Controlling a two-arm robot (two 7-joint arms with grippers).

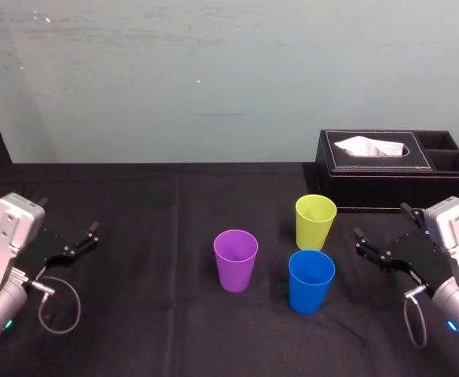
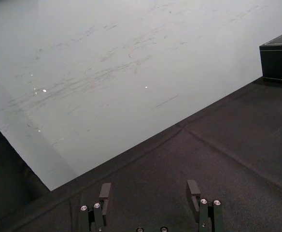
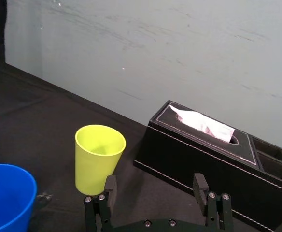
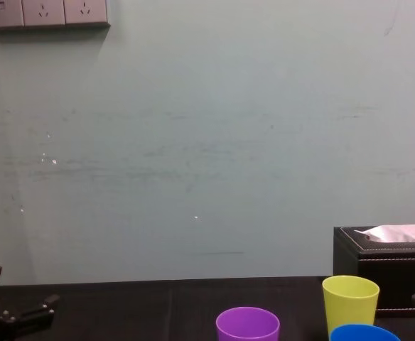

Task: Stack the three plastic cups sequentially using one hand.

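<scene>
I take the tissue box point(image 1: 394, 169) as my mark. The yellow cup point(image 1: 315, 221) stands upright just in front of the box's left end, and the blue cup point(image 1: 311, 281) stands farther out from the box, close by the yellow one. The purple cup point(image 1: 236, 260) is off to the box's front-left, apart from both. My right gripper point(image 1: 381, 221) hangs in front of the box, fingers spread. The left gripper point(image 1: 67, 214), also spread, is far to the box's left.

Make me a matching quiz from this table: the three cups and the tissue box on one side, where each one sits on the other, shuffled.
1 purple cup
2 blue cup
3 yellow-green cup
4 tissue box

A nearest the robot
B farthest back and right
C leftmost
D just in front of the box

Pairs: 1-C, 2-A, 3-D, 4-B
</scene>
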